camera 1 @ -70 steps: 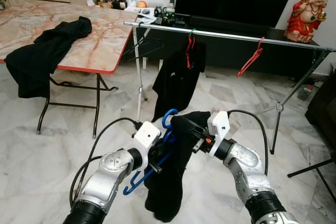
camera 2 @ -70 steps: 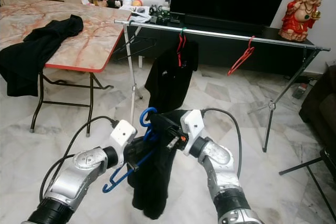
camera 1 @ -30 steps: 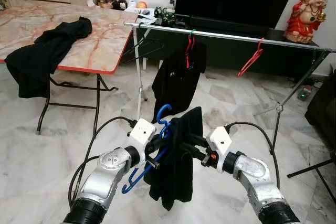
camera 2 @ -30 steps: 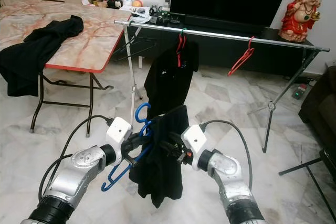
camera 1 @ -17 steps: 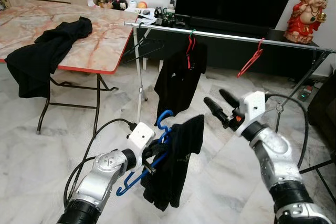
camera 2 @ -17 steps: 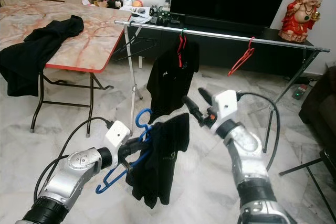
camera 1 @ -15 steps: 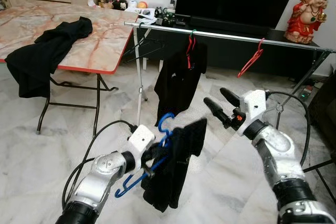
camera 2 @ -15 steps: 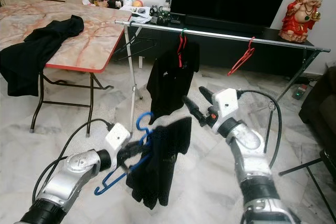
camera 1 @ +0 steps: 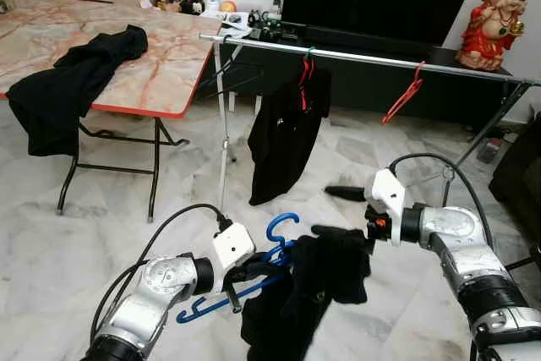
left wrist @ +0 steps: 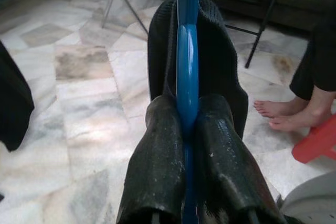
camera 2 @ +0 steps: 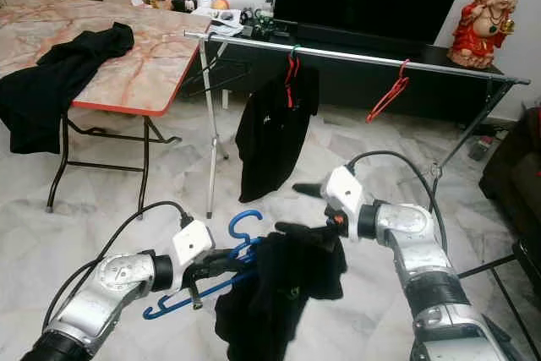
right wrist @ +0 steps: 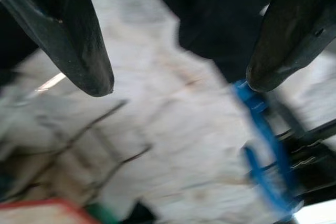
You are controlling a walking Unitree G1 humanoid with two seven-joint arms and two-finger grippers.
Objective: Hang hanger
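A blue hanger (camera 1: 272,248) with a black garment (camera 1: 314,287) draped over it sits low in front of me, its hook pointing up. My left gripper (camera 1: 252,271) is shut on the hanger's bar; the left wrist view has the blue hanger (left wrist: 188,51) pinched between both fingers. My right gripper (camera 1: 333,210) stands open just right of the garment, the lower finger touching its top, and the blue hanger (right wrist: 262,129) lies past its fingers. The clothes rail (camera 1: 363,58) runs across behind, well above the hanger.
A black shirt (camera 1: 283,137) on a red hanger and an empty red hanger (camera 1: 404,95) hang from the rail. A marble-top table (camera 1: 161,73) with black clothes (camera 1: 76,82) stands left. A person's bare feet (left wrist: 283,116) are on the floor nearby.
My right arm has moved over to the garment's top. The hanger has tipped flatter and the garment has sagged lower. The left gripper keeps its hold.
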